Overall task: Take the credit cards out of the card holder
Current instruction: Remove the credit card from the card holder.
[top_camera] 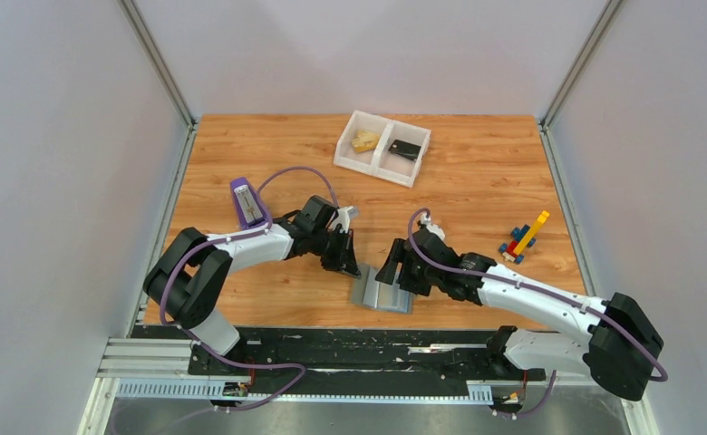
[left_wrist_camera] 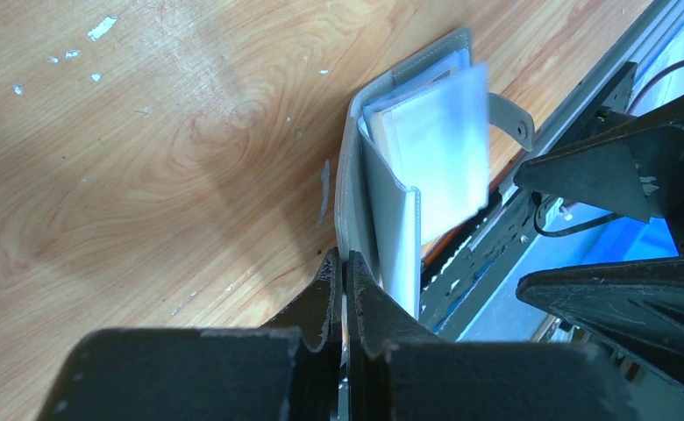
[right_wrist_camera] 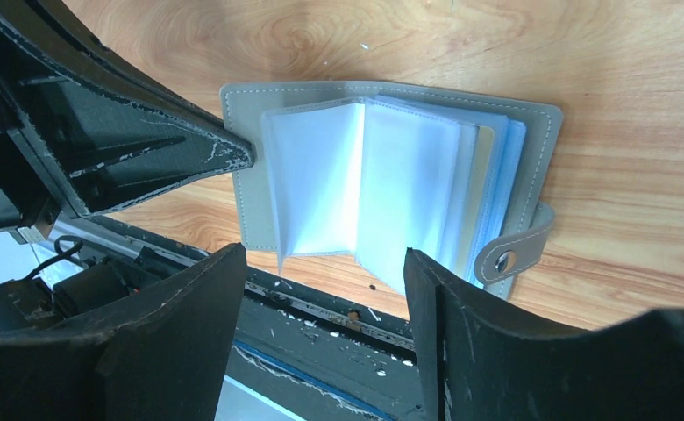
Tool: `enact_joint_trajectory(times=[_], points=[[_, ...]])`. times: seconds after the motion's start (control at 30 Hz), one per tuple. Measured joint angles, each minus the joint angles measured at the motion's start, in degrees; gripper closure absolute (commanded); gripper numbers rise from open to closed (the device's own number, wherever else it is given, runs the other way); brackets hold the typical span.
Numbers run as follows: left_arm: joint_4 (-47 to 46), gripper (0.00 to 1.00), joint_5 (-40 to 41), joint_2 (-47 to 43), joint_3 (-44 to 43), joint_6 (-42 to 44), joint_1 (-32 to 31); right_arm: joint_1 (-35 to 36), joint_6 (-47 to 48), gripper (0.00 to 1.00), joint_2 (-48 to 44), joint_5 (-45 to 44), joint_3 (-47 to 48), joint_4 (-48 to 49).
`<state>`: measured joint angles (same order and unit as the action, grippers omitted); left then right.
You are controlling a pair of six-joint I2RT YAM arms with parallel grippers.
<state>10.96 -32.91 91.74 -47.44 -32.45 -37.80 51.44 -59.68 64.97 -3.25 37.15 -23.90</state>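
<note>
Left gripper (left_wrist_camera: 345,274) is pinching the floppy card holder (right_wrist_camera: 531,158); right gripper (right_wrist_camera: 321,263), open above it, is probably targeting thin, slippery credit cards (right_wrist_camera: 486,189) edgewise.

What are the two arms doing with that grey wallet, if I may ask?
The left pincer is shut on one cover of the card holder, holding it open on the table. The right pincer hangs open over its clear sleeves. Yellow credit cards already lie in the white tray at the far side.
</note>
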Motion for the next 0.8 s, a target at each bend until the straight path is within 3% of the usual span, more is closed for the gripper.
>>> enact_joint_trajectory(times=[0.8], points=[[-0.02, 1.0, -0.02, 0.0, 0.0, 0.0, 0.0, -0.15, -0.02, 0.36, 9.68, -2.69, 2.23, -3.21]])
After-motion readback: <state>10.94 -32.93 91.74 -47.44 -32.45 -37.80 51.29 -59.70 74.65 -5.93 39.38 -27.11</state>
